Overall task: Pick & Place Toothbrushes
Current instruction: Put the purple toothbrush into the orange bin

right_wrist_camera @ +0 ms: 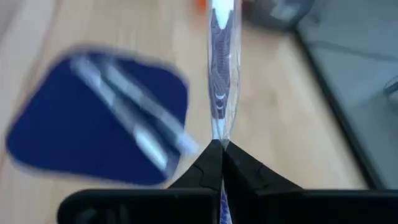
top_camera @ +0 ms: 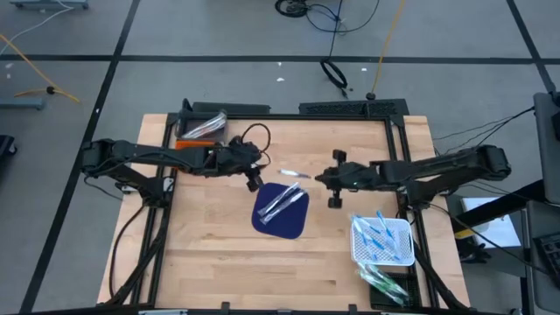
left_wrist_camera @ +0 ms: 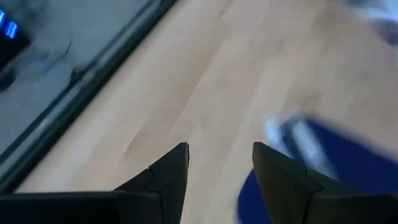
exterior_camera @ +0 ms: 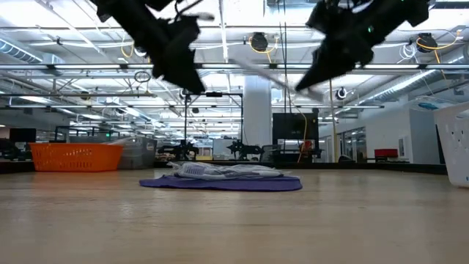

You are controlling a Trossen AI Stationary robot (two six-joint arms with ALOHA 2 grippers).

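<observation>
Wrapped toothbrushes (exterior_camera: 223, 171) on blue mat (exterior_camera: 220, 183); both arms above

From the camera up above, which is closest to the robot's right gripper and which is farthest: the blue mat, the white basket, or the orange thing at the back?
1. Blue mat: just in front of the right gripper, toward the table's middle.
2. White basket: front right of the table.
3. Orange thing: farthest, across at the back left, behind the left arm.

Both dark six-joint arms reach in from the bench's two side edges toward its middle, raised above the surface. The left gripper (top_camera: 253, 181) hangs with its two dark fingers (left_wrist_camera: 168, 174) parted and nothing between them. The right gripper (top_camera: 317, 178) has its fingers (right_wrist_camera: 208, 163) pressed together, pinching a thin clear-wrapped toothbrush (right_wrist_camera: 222, 68).
</observation>
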